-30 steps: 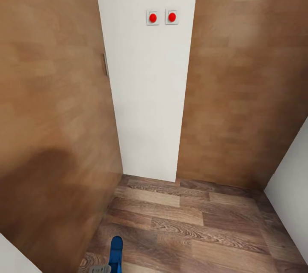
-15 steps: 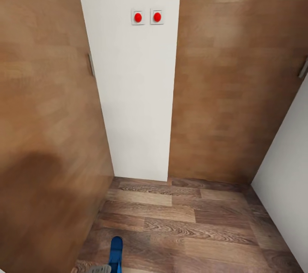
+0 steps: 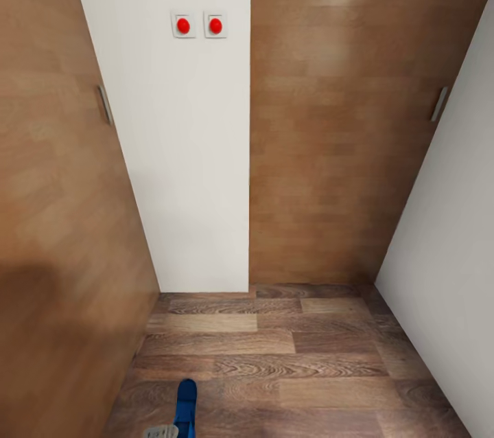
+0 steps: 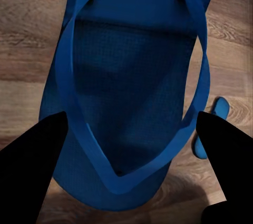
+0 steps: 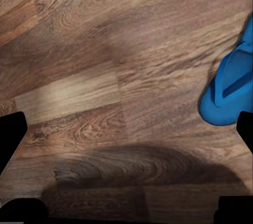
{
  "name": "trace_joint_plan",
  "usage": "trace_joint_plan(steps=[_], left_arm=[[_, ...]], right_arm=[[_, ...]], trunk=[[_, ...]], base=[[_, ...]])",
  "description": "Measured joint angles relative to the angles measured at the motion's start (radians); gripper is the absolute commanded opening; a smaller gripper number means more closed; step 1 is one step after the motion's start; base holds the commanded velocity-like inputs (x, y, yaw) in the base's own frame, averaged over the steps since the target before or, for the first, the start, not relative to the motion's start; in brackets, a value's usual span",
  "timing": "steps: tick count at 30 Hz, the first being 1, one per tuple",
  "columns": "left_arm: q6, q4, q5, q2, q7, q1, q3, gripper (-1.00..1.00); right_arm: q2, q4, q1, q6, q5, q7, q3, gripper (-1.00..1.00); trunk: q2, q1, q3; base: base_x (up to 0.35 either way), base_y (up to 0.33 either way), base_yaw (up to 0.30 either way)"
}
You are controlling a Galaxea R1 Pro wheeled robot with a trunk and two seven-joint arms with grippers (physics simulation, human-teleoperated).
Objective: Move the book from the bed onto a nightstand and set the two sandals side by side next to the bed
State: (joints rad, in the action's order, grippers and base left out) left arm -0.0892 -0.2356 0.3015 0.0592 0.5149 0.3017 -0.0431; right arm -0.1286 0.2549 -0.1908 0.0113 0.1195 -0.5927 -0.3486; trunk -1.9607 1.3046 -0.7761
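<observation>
- Lately the whole head view has slid leftward: the two red buttons on the white wall panel sit further toward 9 o'clock than a second ago, and a handle has come into sight at 3 o'clock. That reads as the camera turning right, not the wall moving.
- Meanwhile the blue sandal keeps its place at 6 o'clock in the head view, so it rides with the robot; I judge the robot is carrying it while it turns, probably toward the bed.
- Left pincer: the sandal lies straight before it, dark fingers flanking the toe end. A grip is likely, yet the contact itself is hidden, so I cannot tell.
- Right pincer: dark fingertips sit far apart at the frame corners with bare floor between, so it is wide and holds nothing.
- A blue sandal's rounded end shows past the right pincer; whether it is the second one, I cannot tell.
- Materials: the sandal is thin and flat, with a finely dotted matte sole and a smooth V-shaped strap; likely flexible.
- Wood-grain planks cover the floor; flanking doors are warm brown with a soft sheen.
</observation>
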Motion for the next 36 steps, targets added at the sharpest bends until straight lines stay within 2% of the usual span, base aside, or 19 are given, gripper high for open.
trace_joint_plan(steps=[7,36], left_arm=[[0.000,0.000,0.000,0.000,0.000,0.000,0.000,-1.00],[0.000,0.000,0.000,0.000,0.000,0.000,0.000,-1.00]], right_arm=[[0.000,0.000,0.000,0.000,0.000,0.000,0.000,1.00],[0.000,0.000,0.000,0.000,0.000,0.000,0.000,1.00]], trunk=[[0.000,0.000,0.000],[0.000,0.000,0.000]], base=[[0.102,0.061,-0.251],[0.002,0.001,-0.251]])
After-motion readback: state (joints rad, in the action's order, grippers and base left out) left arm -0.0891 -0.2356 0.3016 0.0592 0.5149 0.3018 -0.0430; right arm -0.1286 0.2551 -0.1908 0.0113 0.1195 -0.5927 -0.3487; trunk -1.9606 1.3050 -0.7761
